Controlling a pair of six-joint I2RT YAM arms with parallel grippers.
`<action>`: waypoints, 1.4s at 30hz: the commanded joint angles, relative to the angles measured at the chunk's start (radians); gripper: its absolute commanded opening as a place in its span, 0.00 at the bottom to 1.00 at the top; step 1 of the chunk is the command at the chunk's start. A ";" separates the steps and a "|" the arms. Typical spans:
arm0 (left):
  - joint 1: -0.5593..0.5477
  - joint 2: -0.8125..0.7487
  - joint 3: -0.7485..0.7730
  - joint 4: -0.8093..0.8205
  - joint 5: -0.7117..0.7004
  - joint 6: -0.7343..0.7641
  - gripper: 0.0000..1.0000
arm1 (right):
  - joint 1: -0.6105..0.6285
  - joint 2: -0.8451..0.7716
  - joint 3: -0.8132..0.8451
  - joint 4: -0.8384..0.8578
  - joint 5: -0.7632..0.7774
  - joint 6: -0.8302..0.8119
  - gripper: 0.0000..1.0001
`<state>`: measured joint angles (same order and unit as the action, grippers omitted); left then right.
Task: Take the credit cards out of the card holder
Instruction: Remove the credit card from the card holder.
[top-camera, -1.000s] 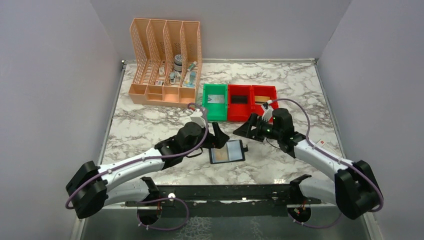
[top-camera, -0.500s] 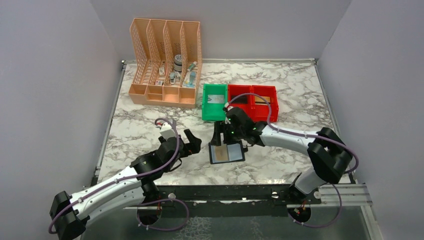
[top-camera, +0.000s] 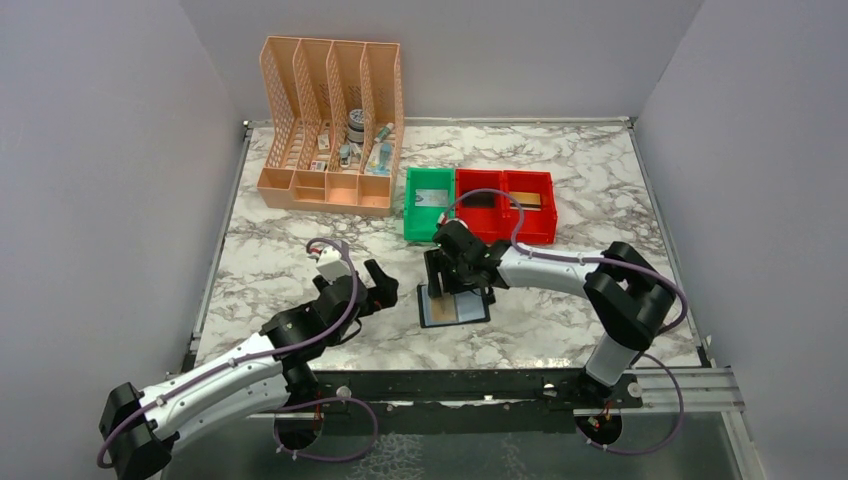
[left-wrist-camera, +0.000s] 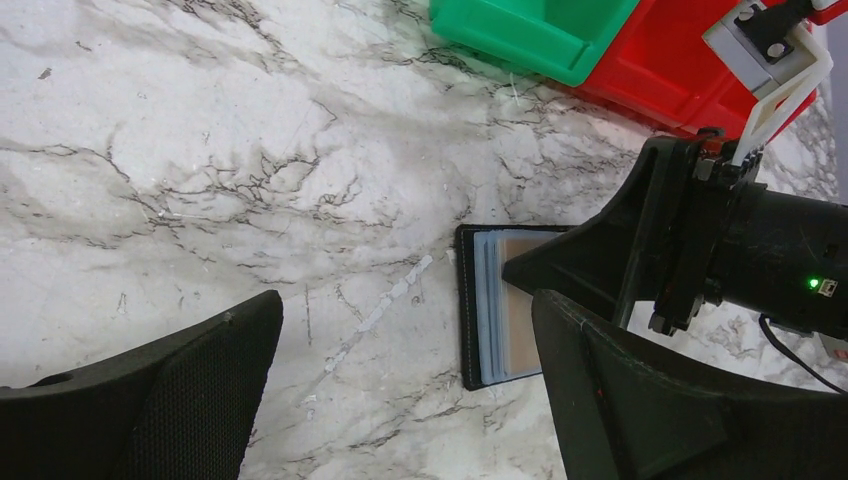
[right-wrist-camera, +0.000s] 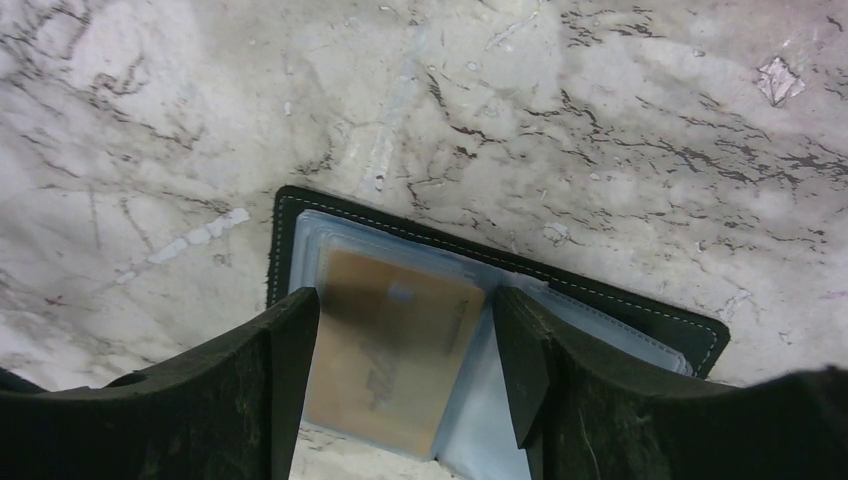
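The card holder (top-camera: 465, 310) lies open on the worktop (top-camera: 560, 330), near the green bin (top-camera: 430, 215) and red bins (top-camera: 505, 205), with a tan card (right-wrist-camera: 390, 360) showing in its grey-blue sleeves. The right gripper (right-wrist-camera: 405, 310) is low over the holder with its jaws apart, one finger on each side of the card, gripping nothing; whether the fingers touch the holder cannot be told. The left gripper (left-wrist-camera: 405, 340) hangs wide open and empty over the worktop, left of the holder and apart from it.

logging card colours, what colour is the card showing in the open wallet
A tan card, best seen in the right wrist view.
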<state>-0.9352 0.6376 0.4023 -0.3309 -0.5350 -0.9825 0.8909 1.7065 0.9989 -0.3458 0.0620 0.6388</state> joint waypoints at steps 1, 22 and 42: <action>0.006 0.022 0.013 -0.011 -0.021 -0.006 0.99 | 0.007 0.059 -0.034 0.023 -0.009 0.012 0.66; 0.006 0.186 0.048 0.132 0.118 0.086 0.99 | -0.089 0.033 -0.242 0.233 -0.126 0.057 0.37; 0.018 0.552 0.105 0.523 0.584 0.157 0.98 | -0.258 0.000 -0.483 0.528 -0.345 0.110 0.17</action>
<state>-0.9287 1.1286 0.4747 0.0601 -0.0990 -0.8154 0.6395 1.6295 0.5907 0.2543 -0.3119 0.7597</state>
